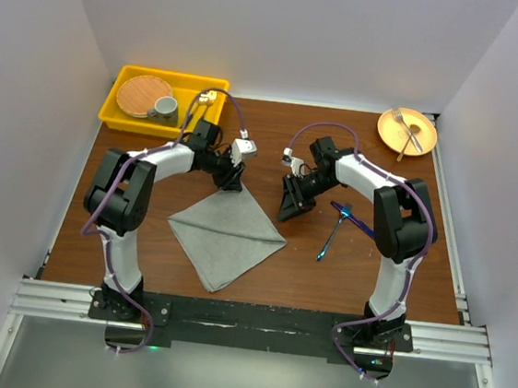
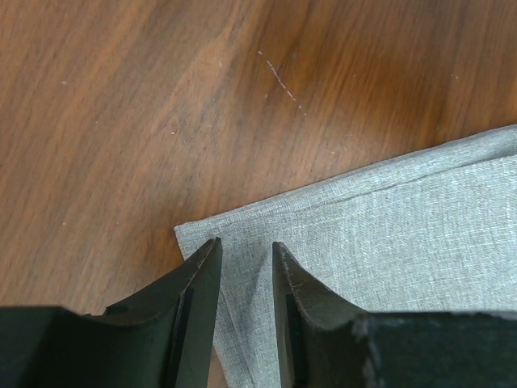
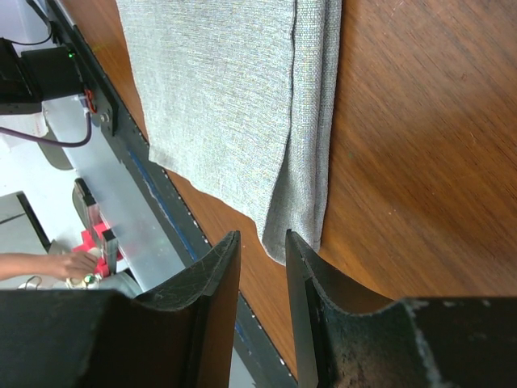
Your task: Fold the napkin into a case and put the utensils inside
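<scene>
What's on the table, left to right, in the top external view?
Yellow plastic bin → grey square cloth napkin → blue-handled utensils → orange round plate.

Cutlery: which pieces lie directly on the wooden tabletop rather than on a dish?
The slim blue-handled pair beside the right arm; the other cutlery rests on the round orange plate in the far right corner.

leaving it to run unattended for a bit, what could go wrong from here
The left gripper sits at only the very corner of the layered napkin; closing may catch one layer or slip off.
The blue utensils lie close to the right arm; a wide swing could knock them.
</scene>
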